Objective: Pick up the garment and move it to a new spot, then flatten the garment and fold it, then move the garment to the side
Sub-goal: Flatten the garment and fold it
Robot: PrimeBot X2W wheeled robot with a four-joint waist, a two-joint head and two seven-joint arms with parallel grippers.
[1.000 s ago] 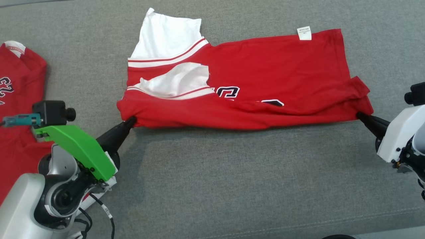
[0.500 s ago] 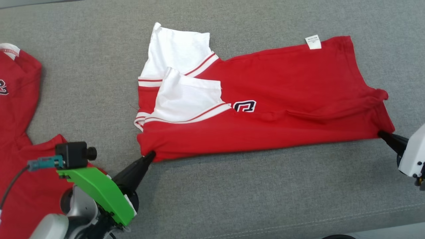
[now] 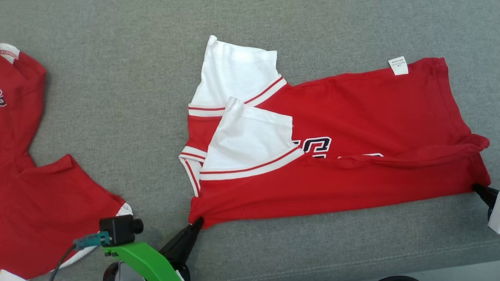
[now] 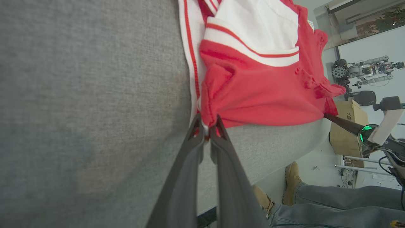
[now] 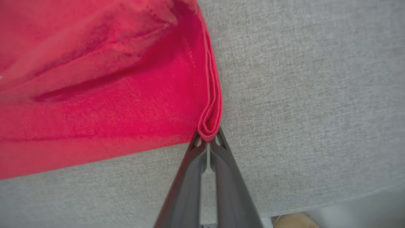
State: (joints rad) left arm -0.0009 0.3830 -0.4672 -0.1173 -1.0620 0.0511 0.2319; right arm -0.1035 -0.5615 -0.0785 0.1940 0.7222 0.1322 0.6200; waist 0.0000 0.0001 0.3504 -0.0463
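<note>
head view | grey fabric surface [image 3: 117, 97] | left jaws, right jaws clamp garment [image 3: 371, 109] corners

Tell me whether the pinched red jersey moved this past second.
Yes. The jersey slid toward the front edge of the cushion and rightward, away from the other red shirt, which shifted a little to the left.

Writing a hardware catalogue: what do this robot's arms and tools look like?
The left tool and right tool each have two long, dark, tapering fingers. The left wrist carries a green bracket, small black camera and teal plug; the right, a white housing.
</note>
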